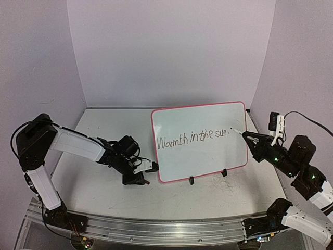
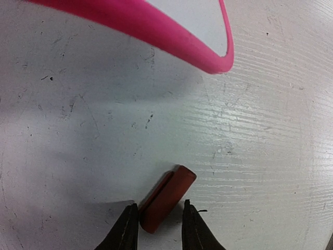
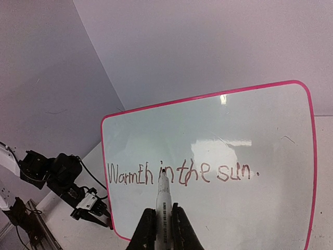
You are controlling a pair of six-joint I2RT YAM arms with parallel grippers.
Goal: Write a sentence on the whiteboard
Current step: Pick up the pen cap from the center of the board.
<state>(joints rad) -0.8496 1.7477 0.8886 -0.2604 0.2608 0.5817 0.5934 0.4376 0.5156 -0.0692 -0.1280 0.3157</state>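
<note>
The whiteboard (image 1: pixel 208 112), red-pink framed, stands tilted on two black clip feet (image 1: pixel 191 180) at the table's middle right. "Warmth in the sun." is written across it in dark red. My right gripper (image 1: pixel 248 136) is shut on a white marker (image 1: pixel 238 132), whose tip is level with the full stop at the board's right side. In the right wrist view the marker (image 3: pixel 163 198) stands between the jaws (image 3: pixel 164 221), in front of the board (image 3: pixel 234 130). My left gripper (image 2: pixel 158 226) is open. Its tips straddle a red marker cap (image 2: pixel 166 198) lying on the table below the board's corner (image 2: pixel 171 39).
The left arm (image 1: pixel 78 143) reaches across the table's left half to the board's lower left corner. A metal rail (image 1: pixel 156 229) runs along the near edge. Pale walls close in behind and at both sides. A camera and cable (image 1: pixel 276 122) sit above the right arm.
</note>
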